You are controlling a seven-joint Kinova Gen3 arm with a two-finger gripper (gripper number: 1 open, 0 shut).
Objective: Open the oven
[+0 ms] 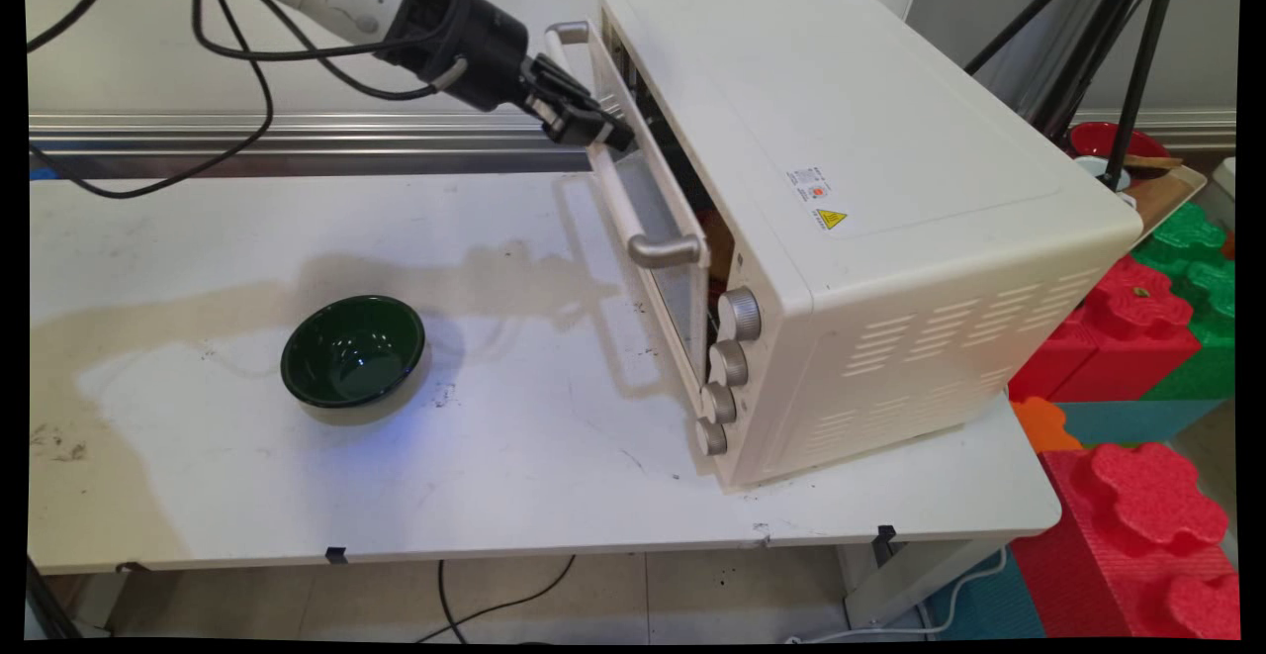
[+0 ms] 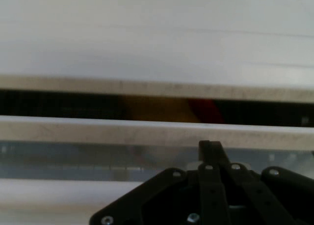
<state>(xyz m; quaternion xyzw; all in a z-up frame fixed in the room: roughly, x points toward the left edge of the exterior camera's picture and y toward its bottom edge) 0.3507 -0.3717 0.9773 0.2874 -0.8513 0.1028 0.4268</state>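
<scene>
A cream toaster oven (image 1: 870, 140) stands on the right of the white table (image 1: 514, 496), its front facing left. Its glass door (image 1: 673, 288) is ajar by a narrow gap at the top. My gripper (image 1: 611, 135) is shut and rests against the door's upper part, beside the long handle (image 1: 618, 204). In the hand view the gripper (image 2: 210, 147) points at the door's top rail (image 2: 98, 129). Above the rail is the dark gap (image 2: 59, 103), where something yellow and red (image 2: 167, 108) shows inside. A dark green bowl (image 1: 353, 349) stands empty on the table, well to the left.
Several knobs (image 1: 727, 362) line the oven's front, below and to the right of the door. Red and green foam blocks (image 1: 1128, 318) are stacked right of the table, with black tripod legs (image 1: 1137, 70) behind them. Black cables (image 1: 237, 50) hang from the arm at the upper left.
</scene>
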